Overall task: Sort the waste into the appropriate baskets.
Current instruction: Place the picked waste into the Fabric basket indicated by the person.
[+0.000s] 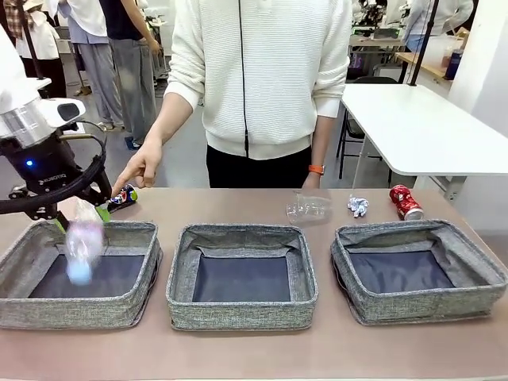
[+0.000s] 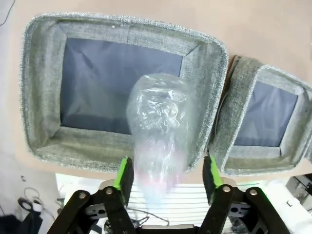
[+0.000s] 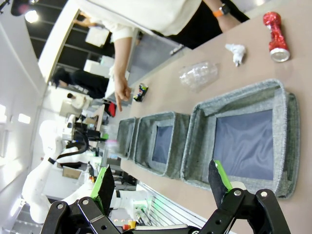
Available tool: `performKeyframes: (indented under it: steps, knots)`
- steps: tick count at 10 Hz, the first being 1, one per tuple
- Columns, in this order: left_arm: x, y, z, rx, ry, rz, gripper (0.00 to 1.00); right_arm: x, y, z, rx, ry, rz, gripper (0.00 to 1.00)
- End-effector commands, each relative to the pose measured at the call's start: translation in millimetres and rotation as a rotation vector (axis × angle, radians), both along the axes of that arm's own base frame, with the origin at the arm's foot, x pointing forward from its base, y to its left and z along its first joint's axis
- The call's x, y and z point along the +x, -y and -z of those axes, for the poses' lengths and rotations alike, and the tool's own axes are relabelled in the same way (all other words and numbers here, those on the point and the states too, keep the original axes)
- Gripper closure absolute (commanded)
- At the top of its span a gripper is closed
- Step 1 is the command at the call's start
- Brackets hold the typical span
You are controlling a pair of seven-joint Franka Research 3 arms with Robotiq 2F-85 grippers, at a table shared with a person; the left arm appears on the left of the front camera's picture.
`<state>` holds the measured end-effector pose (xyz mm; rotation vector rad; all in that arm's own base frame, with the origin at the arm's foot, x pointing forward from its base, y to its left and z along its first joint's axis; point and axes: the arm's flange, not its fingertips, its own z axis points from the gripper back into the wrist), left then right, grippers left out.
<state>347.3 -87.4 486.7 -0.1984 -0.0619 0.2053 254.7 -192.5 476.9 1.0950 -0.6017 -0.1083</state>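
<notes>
1. Left claw (image 1: 79,218): hangs with its green pads (image 2: 125,171) spread wide, clamping nothing.
2. Loose between those pads in the wrist view, with a gap at either side: clear plastic bottle (image 2: 161,126) (edges blurred, so hard to trace). Reads from the front (image 1: 83,246) as a pale streak just under the claw, within the walls of the left basket (image 1: 24,266).
3. Directly beneath the claw: that left basket (image 2: 122,27), dark bottom facing up. Just beside it, on the side toward the other arm: middle basket (image 1: 238,313).
4. Just beyond the claw, on the table (image 1: 238,357): dark multicoloured can (image 1: 123,197), with the person's hand (image 1: 141,168) pointing a finger down right next to it.
5. Right claw (image 3: 160,168): stands open too, nothing between its fingers. Looks down at the right basket (image 3: 287,141), the nearest of the three to it.
6. Past the far wall of that basket from the right claw, all on bare tabletop: clear plastic cup (image 1: 308,209) on its side, then crumpled white paper wad (image 1: 358,206), then crushed red can (image 1: 406,202), each a little apart from the next.
</notes>
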Motion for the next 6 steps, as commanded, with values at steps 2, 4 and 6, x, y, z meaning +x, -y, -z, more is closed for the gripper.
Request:
performKeyframes:
  steps: [2,4,6]
  knots:
    - [-0.9,0.6,-0.1,-0.038,0.026,0.004,0.00,3.1,0.6,-2.4,0.006,0.034,-0.003,0.00]
    - [-1.2,0.8,-1.2,-0.063,0.038,0.018,0.00,3.1,0.6,-2.4,0.006,0.034,-0.003,0.00]
    - [-6.5,-12.4,-10.5,-0.332,0.071,0.238,0.00,3.1,0.6,-2.4,0.006,0.034,-0.003,0.00]
